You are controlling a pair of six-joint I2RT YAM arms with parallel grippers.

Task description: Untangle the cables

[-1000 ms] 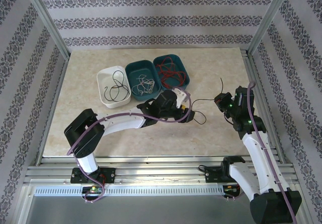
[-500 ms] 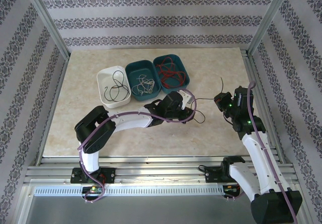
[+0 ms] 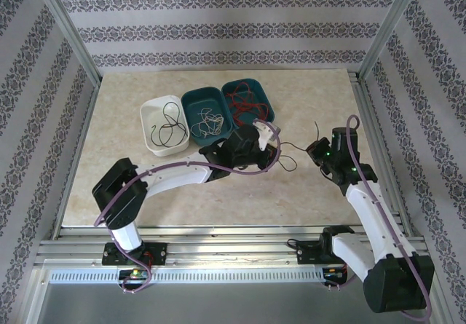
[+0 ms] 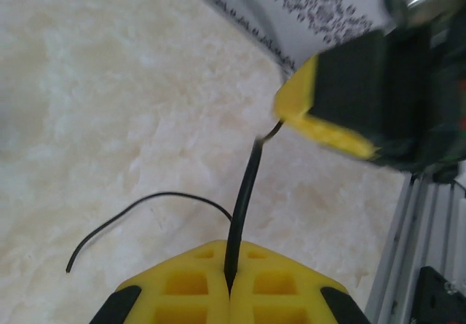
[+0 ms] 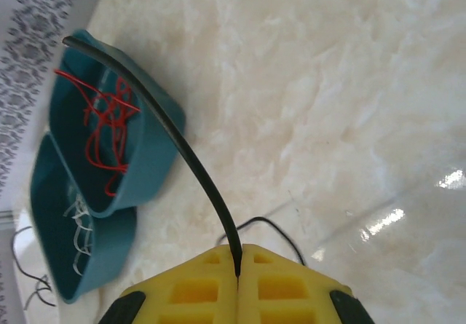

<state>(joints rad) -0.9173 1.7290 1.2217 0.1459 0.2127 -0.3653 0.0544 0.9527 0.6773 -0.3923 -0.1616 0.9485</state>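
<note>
Left hand (image 4: pixel 230 277) closed onto black cable (image 4: pixel 244 186) | bins (image 3: pixel 204 91) apparently just behind

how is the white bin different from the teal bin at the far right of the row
Colour: the white bin is white, the teal bin dark teal. Contents: the white bin holds black wires, the teal bin red wires. Place: the white bin sits at the left end of the row, the teal bin at the right end. Both are open, round-cornered and rest on the table.
</note>
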